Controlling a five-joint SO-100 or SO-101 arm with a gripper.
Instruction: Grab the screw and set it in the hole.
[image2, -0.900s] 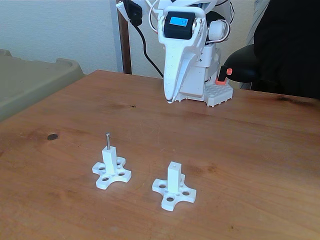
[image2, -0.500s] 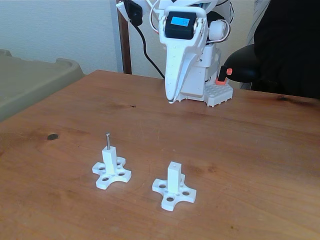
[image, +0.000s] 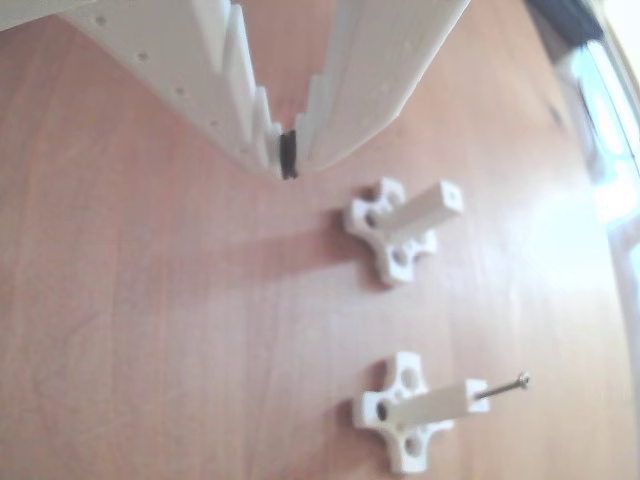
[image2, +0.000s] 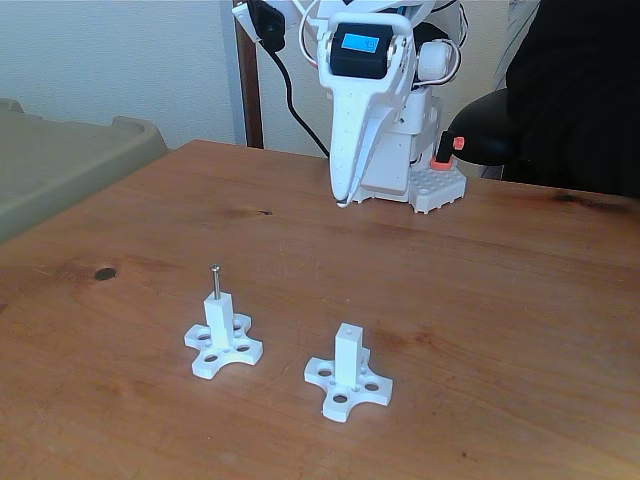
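two white posts with cross-shaped bases: one post (image2: 222, 335) carrying the single screw (image2: 215, 280), the other post (image2: 347, 372) bare, its hole (image2: 347, 328) open. one gripper (image2: 342, 203). one wooden table (image2: 500, 290).

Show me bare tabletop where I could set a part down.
Free: the wide wood between the gripper and the two posts, and the table right of the empty post. Tightest: the gap between it and the post holding the screw.

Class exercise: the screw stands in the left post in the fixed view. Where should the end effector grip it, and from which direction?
Probably grip the bare shank of the screw just under its head, coming down from above: it stands upright, clear above the post. The end effector looks shut.
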